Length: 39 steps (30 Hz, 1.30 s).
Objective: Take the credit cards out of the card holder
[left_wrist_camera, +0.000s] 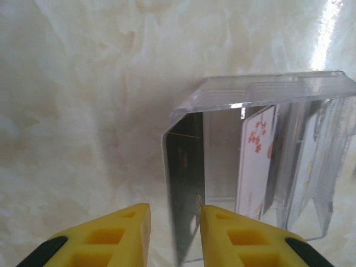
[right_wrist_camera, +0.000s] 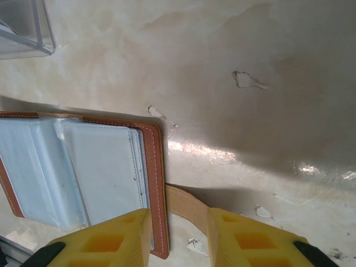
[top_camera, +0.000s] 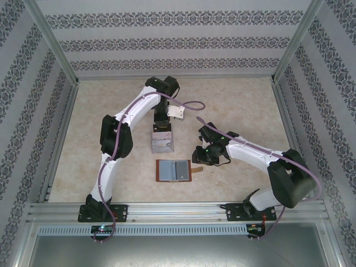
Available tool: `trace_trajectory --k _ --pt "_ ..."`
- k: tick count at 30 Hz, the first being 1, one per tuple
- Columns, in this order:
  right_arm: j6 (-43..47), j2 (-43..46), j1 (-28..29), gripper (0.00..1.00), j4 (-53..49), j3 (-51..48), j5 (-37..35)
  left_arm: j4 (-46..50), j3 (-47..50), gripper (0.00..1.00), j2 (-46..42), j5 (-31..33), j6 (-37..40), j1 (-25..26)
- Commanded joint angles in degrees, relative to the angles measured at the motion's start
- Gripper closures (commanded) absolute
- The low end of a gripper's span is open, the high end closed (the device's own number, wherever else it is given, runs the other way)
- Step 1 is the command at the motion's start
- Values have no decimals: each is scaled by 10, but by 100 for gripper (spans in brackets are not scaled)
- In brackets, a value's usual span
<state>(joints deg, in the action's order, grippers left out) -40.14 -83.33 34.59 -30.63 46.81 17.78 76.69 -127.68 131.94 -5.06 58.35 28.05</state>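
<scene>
Clear tray (left_wrist_camera: 267, 89) ahead of left gripper (left_wrist_camera: 175, 222) holds credit cards (left_wrist_camera: 256, 161), one between its jaws, grip unclear; right gripper (right_wrist_camera: 179, 228) sits narrowly parted above card holder (right_wrist_camera: 100, 167).

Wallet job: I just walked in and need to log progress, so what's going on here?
The left gripper is at the clear tray, jaws parted around a dark card standing in it; a flowered white card stands there too. The right gripper sits open over the strap edge of the opened wallet.
</scene>
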Motion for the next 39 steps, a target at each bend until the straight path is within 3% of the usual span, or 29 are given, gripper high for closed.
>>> trace_trajectory --k 1,6,13,18,32,39 --pt "-2 17 -7 67 -8 -6 -11 -5 -14 69 -4 8 -9 -2" --pt "-3 18 -7 67 -8 -7 -10 -12 -4 70 -3 9 -18 -2" --pt "-4 23 -6 67 -8 -9 -10 -35 10 87 -5 14 -29 -3" --pt "-6 26 -5 67 -6 -14 -9 -55 34 80 -4 24 -31 -2" --pt "-6 27 -5 66 -6 -10 -8 -75 46 78 -33 17 -54 -1" --pt "-2 15 -5 66 -1 -4 -13 -150 53 78 -74 33 -205 8"
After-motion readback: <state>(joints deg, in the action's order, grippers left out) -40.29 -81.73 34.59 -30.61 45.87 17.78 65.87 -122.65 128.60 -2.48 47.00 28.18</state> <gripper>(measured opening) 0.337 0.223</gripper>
